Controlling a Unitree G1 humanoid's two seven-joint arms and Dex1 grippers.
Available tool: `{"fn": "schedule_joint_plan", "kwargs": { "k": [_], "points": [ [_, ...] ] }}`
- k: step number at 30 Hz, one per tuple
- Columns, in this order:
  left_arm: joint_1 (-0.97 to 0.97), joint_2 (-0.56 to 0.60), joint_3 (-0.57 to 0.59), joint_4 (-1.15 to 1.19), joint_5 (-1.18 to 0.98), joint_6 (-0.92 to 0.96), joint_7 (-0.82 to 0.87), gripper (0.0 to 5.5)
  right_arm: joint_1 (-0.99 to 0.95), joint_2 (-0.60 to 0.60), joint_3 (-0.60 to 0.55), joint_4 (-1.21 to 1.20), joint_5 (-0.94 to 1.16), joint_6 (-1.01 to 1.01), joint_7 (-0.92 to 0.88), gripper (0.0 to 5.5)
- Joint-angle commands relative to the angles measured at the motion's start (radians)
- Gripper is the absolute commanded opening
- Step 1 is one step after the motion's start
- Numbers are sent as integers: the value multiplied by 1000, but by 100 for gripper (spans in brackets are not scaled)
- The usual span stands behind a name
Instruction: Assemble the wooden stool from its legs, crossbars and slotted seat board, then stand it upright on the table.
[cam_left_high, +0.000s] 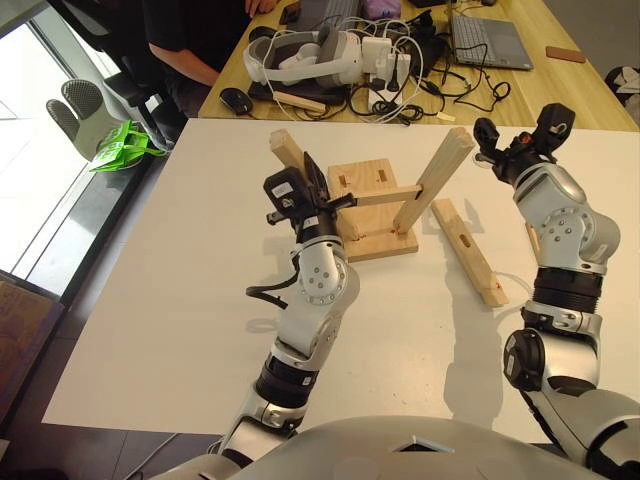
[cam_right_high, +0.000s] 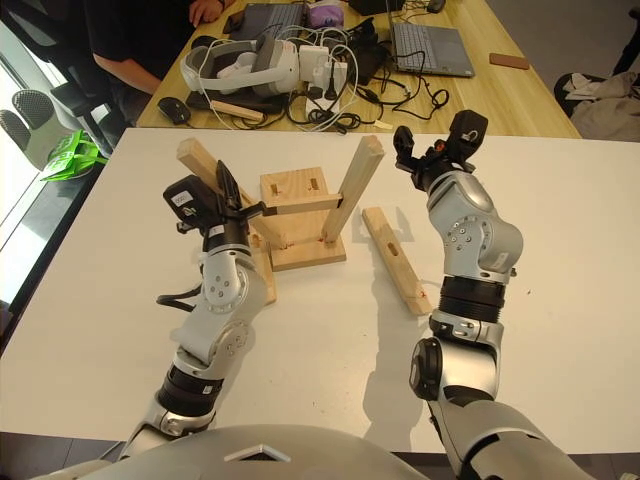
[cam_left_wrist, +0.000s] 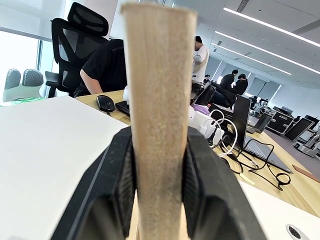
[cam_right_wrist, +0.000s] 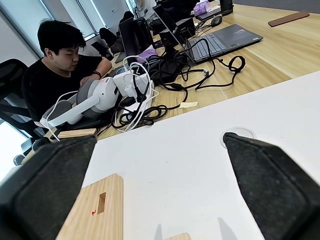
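On the table (cam_left_high: 180, 330), seat board (cam_left_high: 365, 178) is lying slots-up, left leg (cam_left_high: 288, 150) and right leg (cam_left_high: 440, 170) standing in it, crossbar (cam_left_high: 385, 195) bridging them, loose leg (cam_left_high: 470, 250) lying just right; left gripper (cam_left_high: 318, 195) is clamping left leg, right gripper (cam_left_high: 520, 132) hanging open farther right, so seemingly half built.

seat board (cam_left_high: 375, 240): bare pale wood, matt, grain visible. Same raw wood on the leg (cam_left_wrist: 159, 100), face slightly rough, and on the loose leg (cam_left_high: 470, 250) right of the seat board. left gripper fingers (cam_left_wrist: 117, 185) and right gripper fingers (cam_right_wrist: 45, 185): matt black plastic, fine texture. table (cam_left_high: 180, 300) under the seat board: smooth matt white.
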Motion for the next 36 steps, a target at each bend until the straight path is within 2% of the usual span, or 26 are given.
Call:
{"fn": "schedule_joint_plan", "kwargs": {
  "k": [1, 7, 13, 20, 31, 36],
  "points": [
    [14, -158, -37, 38, 92, -1, 19, 102, -37, -11, 4, -2, -12, -5, 0, 472],
    [60, -139, -97, -1, 149, 23, -5, 102, -31, -16, -5, -18, -12, -10, -5, 472],
    [162, -78, -110, -193, 157, 114, -40, 102, -22, -21, -9, -43, -17, -11, -11, 472],
    [196, -119, -75, -224, 140, 142, -70, 102, -29, -20, -4, -36, -25, -15, -3, 472],
    [83, -215, 84, -77, -19, 50, -86, 102, -47, -24, 7, -15, -27, -19, 10, 472],
    [23, -198, 127, -85, -52, 40, -74, 102, -49, -28, 8, -12, -25, -20, 12, 472]
  ]
}}
